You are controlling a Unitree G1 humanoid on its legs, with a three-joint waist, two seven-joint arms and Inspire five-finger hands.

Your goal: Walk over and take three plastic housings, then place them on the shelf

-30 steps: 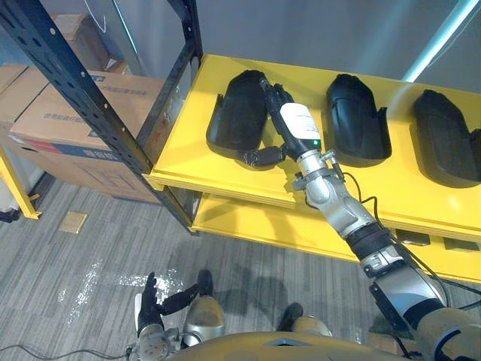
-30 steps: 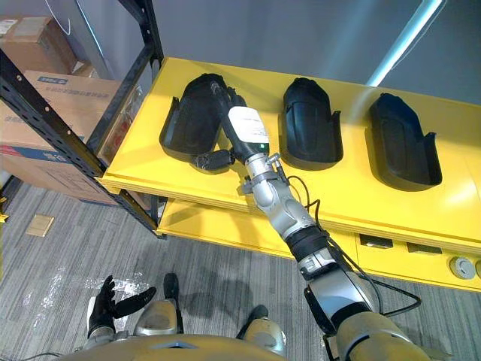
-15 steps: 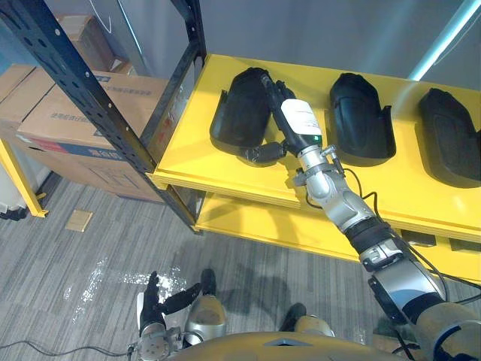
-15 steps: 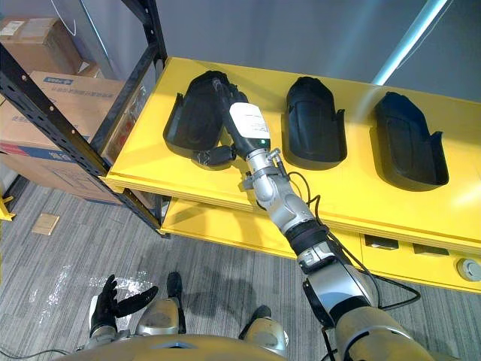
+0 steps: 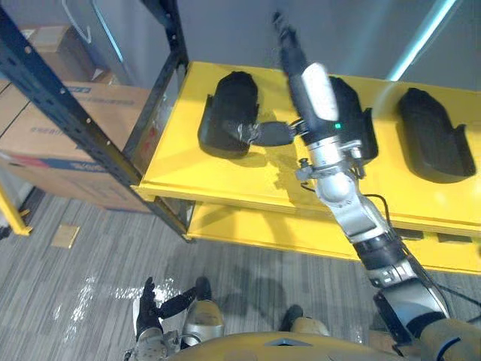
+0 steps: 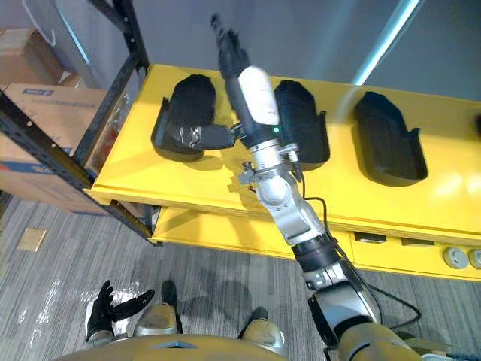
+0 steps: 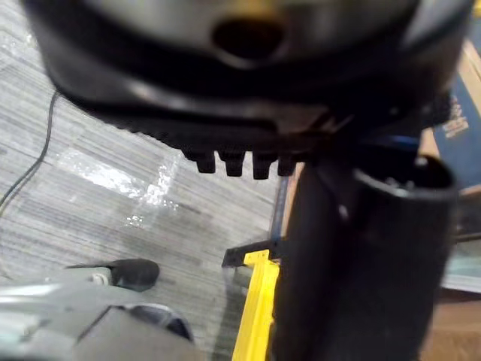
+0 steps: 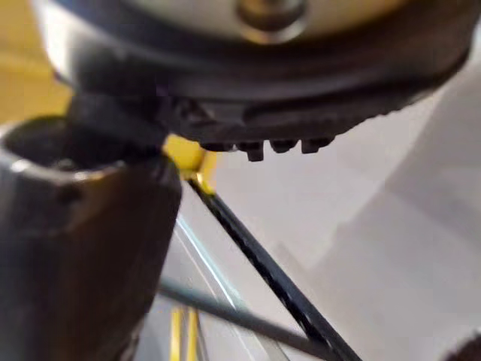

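**Now three housings are lying on the shelf, right hand open above them**

All three black plastic housings are resting on the yellow shelf (image 5: 225, 174), and neither hand is holding one. Each is a smooth, matte shell with a rounded far end and raised side walls. The right hand (image 5: 314, 94) is hovering above the shelf with its fingers (image 5: 289, 43) stretched straight and close together, pointing up toward the grey back wall. Its thumb (image 5: 275, 134) is sticking out sideways. The left housing (image 5: 228, 111) is lying on the thumb side, and the thumb tip is showing against its near corner; whether the two are touching cannot be told. The middle housing (image 5: 352, 105) is sitting directly behind the hand and wrist, which are covering part of it. The right housing (image 5: 432, 137) is lying well apart on the side away from the thumb.

Below the arm, a lower shelf (image 5: 259, 229) of the same glossy yellow is showing. Past the left housing, a black perforated metal upright (image 5: 71, 116) is crossing in front of stacked cardboard boxes (image 5: 56, 139). The left hand (image 5: 146, 316) is hanging low over the grey striped floor (image 5: 83, 256), fingers spread and holding nothing.
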